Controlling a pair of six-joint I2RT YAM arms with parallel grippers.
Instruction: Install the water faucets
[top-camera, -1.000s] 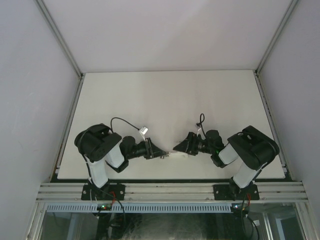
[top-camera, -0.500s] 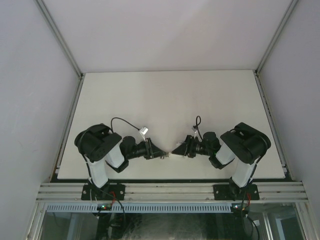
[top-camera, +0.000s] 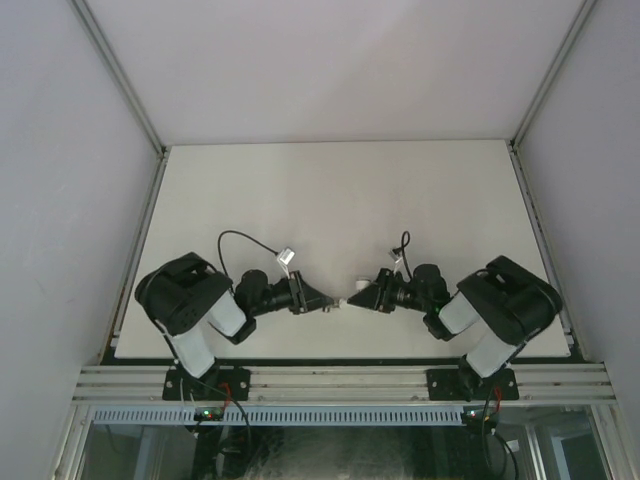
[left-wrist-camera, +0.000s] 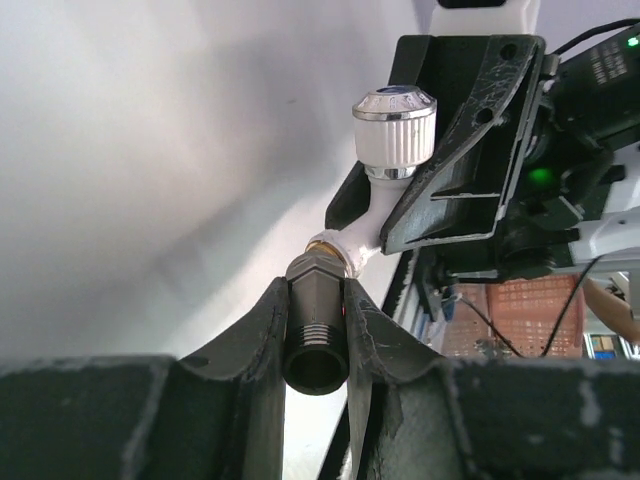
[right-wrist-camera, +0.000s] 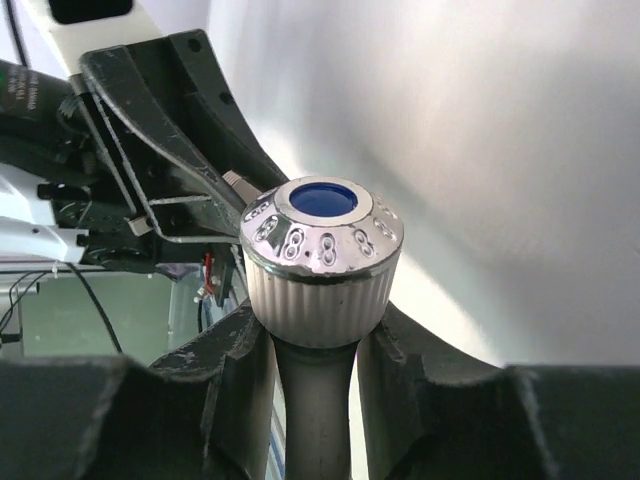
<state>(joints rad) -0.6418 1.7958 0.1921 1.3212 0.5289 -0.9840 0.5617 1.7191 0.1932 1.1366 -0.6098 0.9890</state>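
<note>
Water faucets (top-camera: 343, 301): white bent plastic tap (left-wrist-camera: 372, 215) (right end effector (right-wrist-camera: 318, 340) clamped on it) is already on dark-grey metal fitting (left-wrist-camera: 316, 350) (left end effector (left-wrist-camera: 316, 300) clamped on it); joining likely underway.

**Arms meet tip to tip**

The left arm (top-camera: 195, 300) and right arm (top-camera: 495, 305) fold low and point inward at each other. The left gripper (top-camera: 322, 304) clamps the fitting (left-wrist-camera: 316, 335). The right gripper (top-camera: 355, 296) clamps the tap (right-wrist-camera: 322, 255). From above, the tips seem nearly touching.
</note>
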